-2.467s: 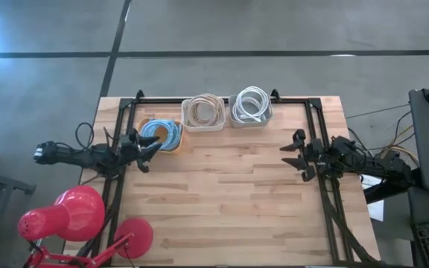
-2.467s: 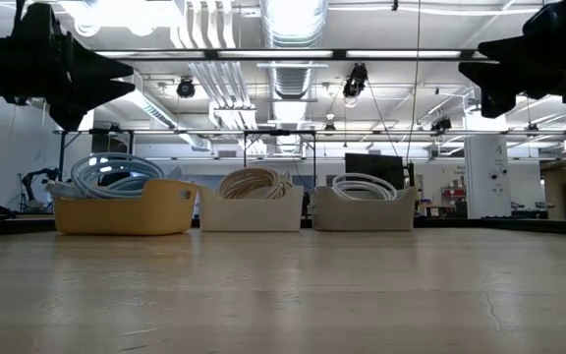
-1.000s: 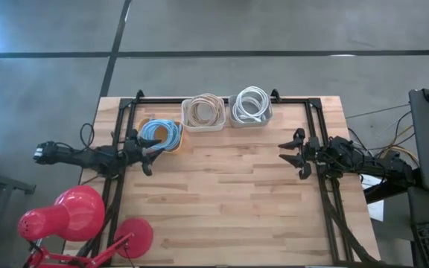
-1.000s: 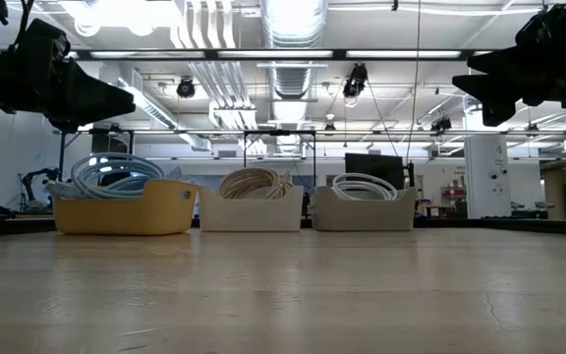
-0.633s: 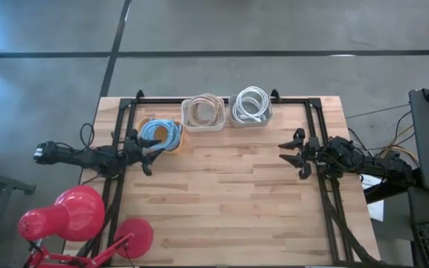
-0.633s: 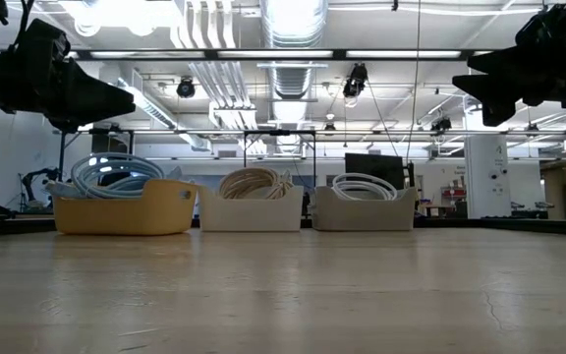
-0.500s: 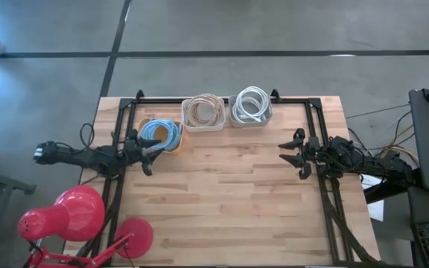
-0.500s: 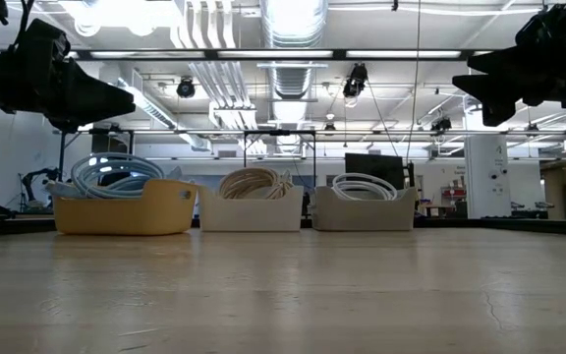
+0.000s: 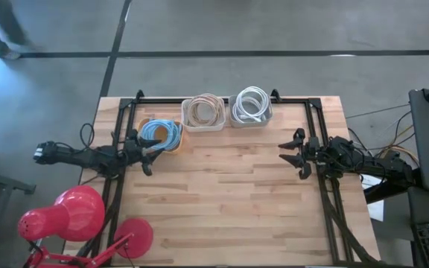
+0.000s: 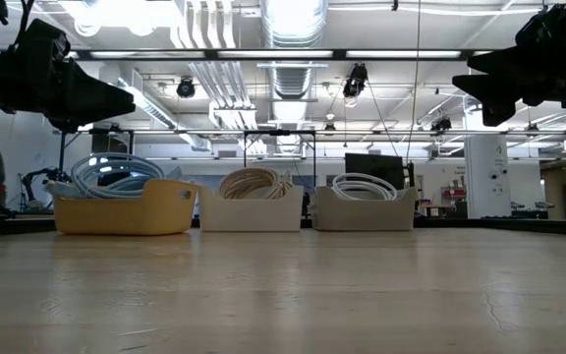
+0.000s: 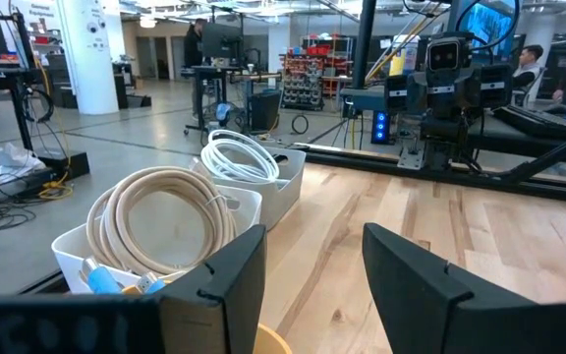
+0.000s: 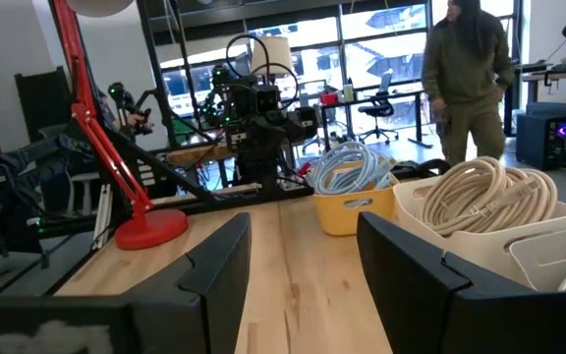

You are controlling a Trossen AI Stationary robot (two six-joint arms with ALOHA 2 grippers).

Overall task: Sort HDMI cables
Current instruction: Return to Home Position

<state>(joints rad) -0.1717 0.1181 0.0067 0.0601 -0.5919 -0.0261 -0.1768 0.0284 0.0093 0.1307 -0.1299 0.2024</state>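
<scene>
The HDMI cables lie coiled in three bins in a row along the table's far edge. The light blue coils fill a yellow bin, the beige coils a white bin, and the white coils a pale bin. My left gripper hovers open just near of the yellow bin, above the table. My right gripper hovers open at the table's right side and points left. In the left wrist view the beige coils and white coils show past my left gripper. The right wrist view shows the blue coils beyond my right gripper.
A red desk lamp stands at the table's near left corner. A black frame runs around the table top. A person stands in the room beyond the left side. The wooden surface between the arms holds nothing.
My left gripper has sunk and turned a little, my right has barely moved, and the coils lie as before. A person has walked into view on the floor beyond the table's far left corner.
</scene>
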